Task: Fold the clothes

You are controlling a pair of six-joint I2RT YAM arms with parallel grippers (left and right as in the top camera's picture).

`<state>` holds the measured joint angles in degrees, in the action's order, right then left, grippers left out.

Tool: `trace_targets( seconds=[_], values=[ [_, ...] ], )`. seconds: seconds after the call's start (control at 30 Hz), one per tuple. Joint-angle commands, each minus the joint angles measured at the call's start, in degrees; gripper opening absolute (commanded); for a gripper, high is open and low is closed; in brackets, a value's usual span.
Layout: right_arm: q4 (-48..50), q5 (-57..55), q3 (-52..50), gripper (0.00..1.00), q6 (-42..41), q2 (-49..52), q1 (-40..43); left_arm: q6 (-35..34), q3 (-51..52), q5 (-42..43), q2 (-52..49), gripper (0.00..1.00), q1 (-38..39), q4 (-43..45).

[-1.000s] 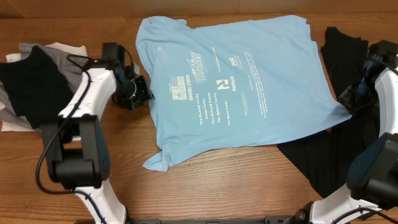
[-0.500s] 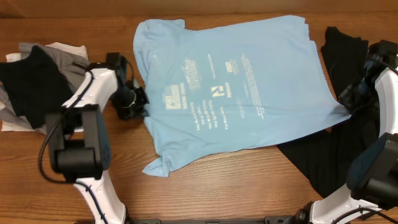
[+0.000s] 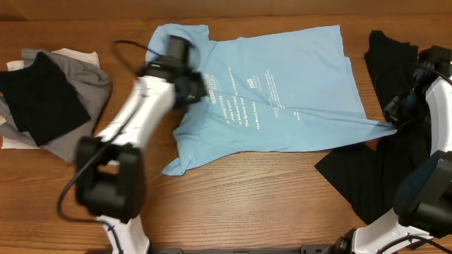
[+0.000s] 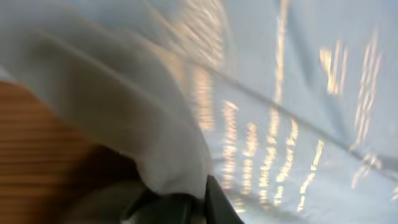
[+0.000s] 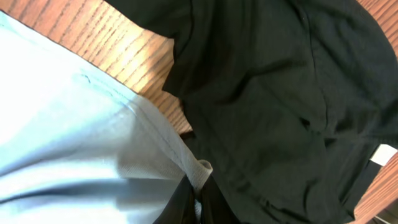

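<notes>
The light-blue T-shirt with small white print lies across the table's middle. My left gripper is shut on the shirt's left side and holds it lifted over the shirt body; the left wrist view shows blurred blue cloth draped over the fingers. My right gripper is shut on the shirt's right corner, pinched between the fingers. The cloth is stretched taut between the two grippers. A black garment lies under and beside the right gripper and also shows in the right wrist view.
A pile of black, grey and white garments sits at the far left. The wooden table shows in front of the shirt. The right arm's base stands at the lower right.
My left gripper has swung up and to the right over the shirt, dragging its left side with it. The shirt has narrowed and pulled taut toward the right gripper, which has not moved.
</notes>
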<state>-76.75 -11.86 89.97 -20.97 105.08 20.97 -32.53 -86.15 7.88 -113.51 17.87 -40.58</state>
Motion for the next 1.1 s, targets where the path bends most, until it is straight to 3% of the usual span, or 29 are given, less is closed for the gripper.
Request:
trace_targets(
  seconds=[0.0, 0.17, 0.33, 0.47, 0.73, 0.83, 1.07],
  values=[
    [-0.09, -0.02, -0.02, 0.04, -0.24, -0.15, 0.09, -2.14, -0.24, -2.49, -6.51, 0.15, 5.01, 0.26],
    [0.24, 0.39, -0.02, 0.04, -0.09, -0.17, 0.09, -0.13, -1.70, -4.61, -5.64, 0.19, 3.43, -5.01],
    [0.44, 0.61, -0.02, 0.04, -0.09, -0.15, 0.09, 2.19, -8.83, -8.09, -0.83, 0.23, -3.63, -13.57],
    [0.63, 1.01, -0.02, 0.04, -0.09, -0.17, 0.09, 2.10, -9.31, -7.87, 0.48, 0.39, -8.35, -13.20],
    [1.01, 1.03, -0.02, 0.04, -0.07, -0.17, 0.09, -0.90, -8.72, -6.58, -4.09, 0.40, -11.91, -13.62],
    [1.03, 1.03, -0.02, 0.04, -0.07, -0.17, 0.09, -2.91, -8.72, -6.38, -6.84, 0.52, -11.98, -12.52],
    [1.01, 1.46, -0.02, 0.04, -0.04, -0.17, 0.09, -3.93, -8.72, -6.34, -11.98, 0.53, -12.96, -6.95]
  ],
)
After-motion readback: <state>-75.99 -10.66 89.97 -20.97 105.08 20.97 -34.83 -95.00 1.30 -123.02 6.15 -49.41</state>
